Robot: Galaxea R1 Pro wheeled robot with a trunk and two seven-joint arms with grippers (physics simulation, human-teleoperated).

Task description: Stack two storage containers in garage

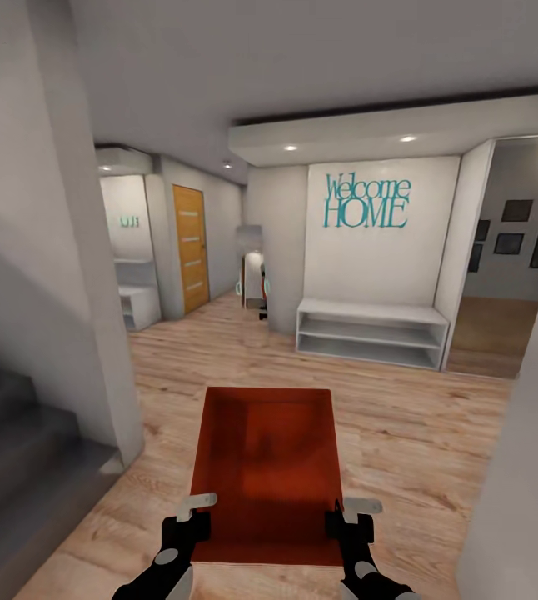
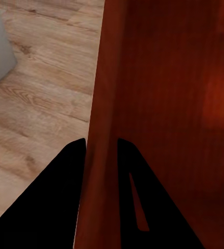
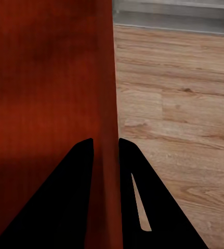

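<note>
One orange-red storage container (image 1: 267,467) hangs in front of me above a light wood-plank floor, held level by both arms. My left gripper (image 1: 196,510) is shut on its left wall, and the left wrist view shows that wall (image 2: 102,129) pinched between the two dark fingers (image 2: 54,207). My right gripper (image 1: 342,512) is shut on the right wall, whose edge (image 3: 105,104) runs between its fingers (image 3: 65,197) in the right wrist view. The container's inside looks empty.
I am in a hallway. A grey staircase (image 1: 19,450) and a white wall corner (image 1: 94,333) stand close on the left. A white low shelf (image 1: 371,333) under a "Welcome HOME" sign (image 1: 367,202) lies ahead. An orange door (image 1: 191,247) is far left, and a doorway (image 1: 502,267) opens on the right.
</note>
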